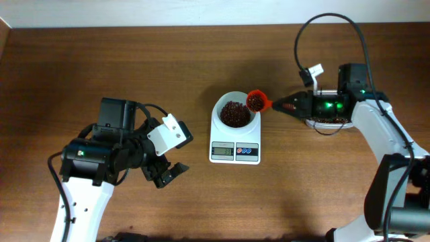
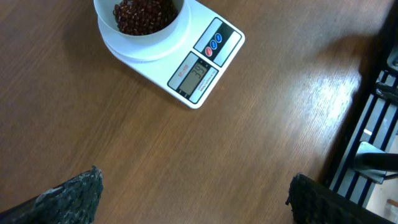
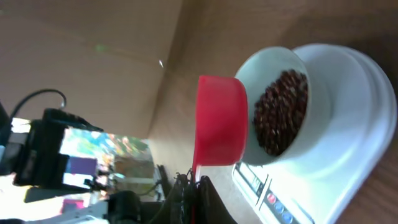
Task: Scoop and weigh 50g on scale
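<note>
Right gripper – jaws pressed together on the handle of the red scoop, clamped tight. From overhead the scoop's cup faces up with dark beans in it. It sits at the far right edge of the bowl, above the rim. In my right wrist view the red cup overlaps the bowl's rim; I cannot tell whether the two touch.

Left gripper – jaws spread wide, holding nothing, touching nothing. It hangs above the bare table, left of and nearer me than the scale, well apart from it. In the left wrist view both fingertips frame only wood grain.

The scale stands at the table's middle, between the two arms, with its display and buttons toward the near edge. The white bowl rests on its platform, bottom covered by a mound of red-brown beans. The display shows 39.
</note>
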Robot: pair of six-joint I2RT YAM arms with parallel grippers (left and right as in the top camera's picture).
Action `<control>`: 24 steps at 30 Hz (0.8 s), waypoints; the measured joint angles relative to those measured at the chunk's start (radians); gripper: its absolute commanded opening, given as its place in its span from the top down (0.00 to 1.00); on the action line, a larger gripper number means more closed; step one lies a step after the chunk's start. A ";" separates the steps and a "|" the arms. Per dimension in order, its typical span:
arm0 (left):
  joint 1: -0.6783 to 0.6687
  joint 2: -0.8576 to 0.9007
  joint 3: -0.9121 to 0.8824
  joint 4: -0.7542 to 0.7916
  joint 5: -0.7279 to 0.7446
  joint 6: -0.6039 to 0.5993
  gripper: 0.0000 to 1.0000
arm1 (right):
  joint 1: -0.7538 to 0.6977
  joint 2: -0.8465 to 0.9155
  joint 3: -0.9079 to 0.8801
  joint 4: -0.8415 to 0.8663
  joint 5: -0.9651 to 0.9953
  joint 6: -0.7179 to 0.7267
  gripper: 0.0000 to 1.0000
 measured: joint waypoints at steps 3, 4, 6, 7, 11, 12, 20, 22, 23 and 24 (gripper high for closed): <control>0.000 0.000 0.000 0.000 0.000 0.000 0.01 | 0.032 0.000 0.002 0.050 0.035 0.001 0.96; 0.000 0.000 0.000 0.000 0.000 0.000 0.01 | 0.042 0.000 0.002 0.064 0.053 0.001 0.96; 0.000 0.000 0.000 0.000 0.000 0.000 0.01 | 0.070 0.000 0.002 0.092 0.102 -0.004 0.96; 0.000 0.000 0.000 0.000 0.000 0.000 0.01 | 0.079 0.000 0.002 0.099 0.118 -0.011 0.96; 0.000 0.000 0.000 0.000 0.000 0.000 0.01 | 0.131 0.000 0.002 0.131 0.200 -0.053 0.96; 0.000 0.000 0.000 0.000 0.000 0.000 0.01 | 0.145 0.000 0.003 0.132 0.227 -0.059 0.96; 0.000 0.000 0.000 0.000 0.000 0.000 0.01 | 0.215 -0.002 0.022 0.135 0.374 -0.100 0.96; 0.000 0.000 0.000 0.000 0.000 0.000 0.01 | 0.220 -0.014 0.022 0.135 0.414 -0.104 0.96; 0.000 0.000 0.000 0.000 0.000 0.000 0.01 | 0.221 -0.027 0.022 0.135 0.426 -0.105 0.96; 0.000 0.000 0.000 0.000 0.000 0.000 0.01 | 0.221 -0.039 0.022 0.135 0.435 -0.105 0.96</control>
